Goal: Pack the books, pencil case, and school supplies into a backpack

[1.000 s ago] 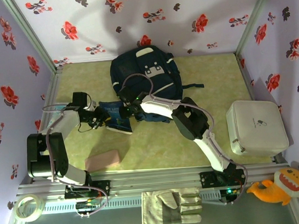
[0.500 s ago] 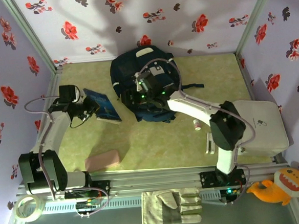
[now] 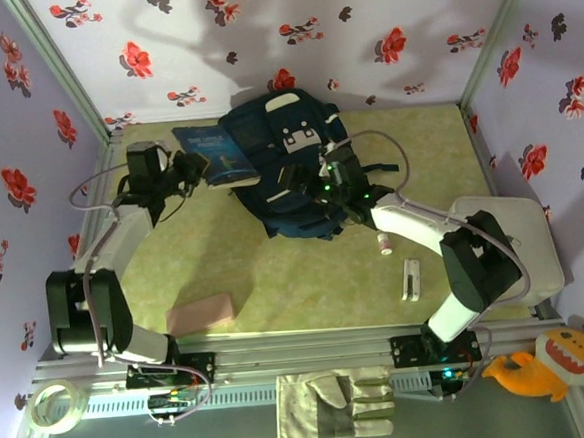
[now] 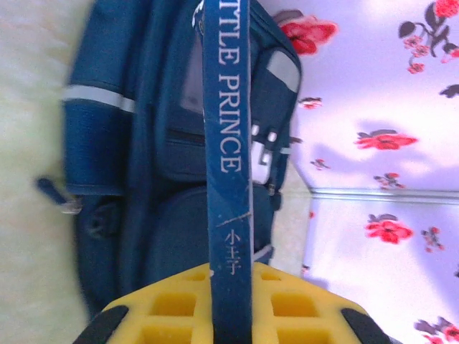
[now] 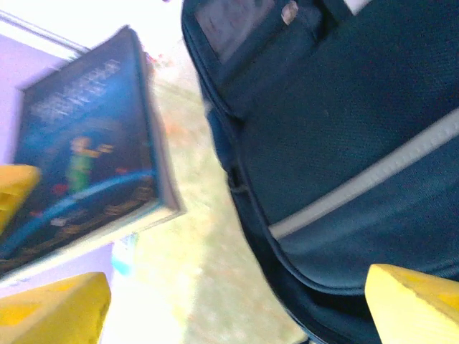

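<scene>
From above, the left hand [image 3: 190, 166] has carried the blue book [image 3: 217, 154] away from the front of the backpack [image 3: 289, 169], up to the bag's upper left side. It holds the book just beside the bag's top end. The right hand [image 3: 306, 176] has let go of the book and swung across; it now hangs over the middle of the backpack. With that arm out of the way, a slim white bar [image 3: 410, 279] and a small white tube [image 3: 383, 244] show on the table to the right. The pink pencil case [image 3: 200, 313] lies near the front left, well apart from both hands. I judge the book is being lined up with the bag's opening, and nothing looks packed yet.

In the left wrist view, the left hand [image 4: 229, 287] is nearly closed, its yellow pads [image 4: 179, 297] pinching the book [image 4: 228, 143] by its lower edge. The spine stands straight up in front of the camera, with the backpack [image 4: 129, 179] lying right behind it.

In the right wrist view, the right hand [image 5: 233, 304] is spread wide and grips nothing. The backpack [image 5: 344, 143] lies below it, and the book [image 5: 86, 179] hangs off to its left, apart from its fingers.
</scene>
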`<state>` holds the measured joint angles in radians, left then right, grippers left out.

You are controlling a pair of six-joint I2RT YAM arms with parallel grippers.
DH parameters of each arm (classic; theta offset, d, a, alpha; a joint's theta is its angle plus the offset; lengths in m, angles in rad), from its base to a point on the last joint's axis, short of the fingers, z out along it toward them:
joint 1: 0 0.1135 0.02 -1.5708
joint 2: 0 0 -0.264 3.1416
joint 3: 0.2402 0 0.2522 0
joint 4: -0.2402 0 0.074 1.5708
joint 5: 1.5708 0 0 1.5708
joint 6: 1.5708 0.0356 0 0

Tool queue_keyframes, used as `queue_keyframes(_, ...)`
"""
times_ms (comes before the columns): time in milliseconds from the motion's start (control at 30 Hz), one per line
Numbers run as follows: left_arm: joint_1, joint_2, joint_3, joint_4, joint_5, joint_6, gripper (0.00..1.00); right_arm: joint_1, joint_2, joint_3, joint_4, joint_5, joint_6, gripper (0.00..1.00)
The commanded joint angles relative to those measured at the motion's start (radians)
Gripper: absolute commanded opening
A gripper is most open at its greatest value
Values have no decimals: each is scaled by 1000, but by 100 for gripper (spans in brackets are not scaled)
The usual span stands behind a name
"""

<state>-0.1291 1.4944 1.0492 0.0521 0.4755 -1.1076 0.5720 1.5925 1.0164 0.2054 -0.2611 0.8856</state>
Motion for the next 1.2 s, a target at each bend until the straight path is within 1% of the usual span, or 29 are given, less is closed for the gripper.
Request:
queue_keyframes(0, -66, 62, 76, 312, 46, -157, 0, -50, -55, -39, 169, -80, 134, 96)
queue_keyframes(100, -114, 138, 123, 403, 44, -221, 0, -83, -61, -46, 236, -110, 213, 98)
queue_keyframes(167, -141, 171, 145, 431, 28, -239, 0, -92, -58, -49, 281, -127, 265, 98)
queue_keyframes(367, -211, 205, 187, 421, -21, -227, 0, -96, -14, -78, 428, -106, 467, 98)
queue_keyframes(467, -233, 218, 198, 436, -26, -234, 0, -96, 25, -81, 499, -122, 559, 98)
queue_keyframes(567, -249, 221, 200, 435, -32, -241, 0, -93, 57, -84, 579, -141, 622, 98)
queue_keyframes(767, -280, 211, 192, 434, -61, -242, 0, -84, 97, -75, 618, -107, 672, 97)
queue_keyframes(867, -288, 216, 192, 441, -62, -253, 0, -74, 125, -48, 647, -106, 703, 93)
queue_keyframes(933, -290, 216, 187, 446, -63, -259, 0, -68, 146, -37, 674, -106, 728, 86)
queue_keyframes(1033, -291, 214, 184, 443, -64, -264, 0, -54, 168, -47, 750, -67, 765, 79)
queue_keyframes(1167, -293, 212, 178, 439, -63, -270, 0, -46, 189, -30, 759, -59, 773, 67)
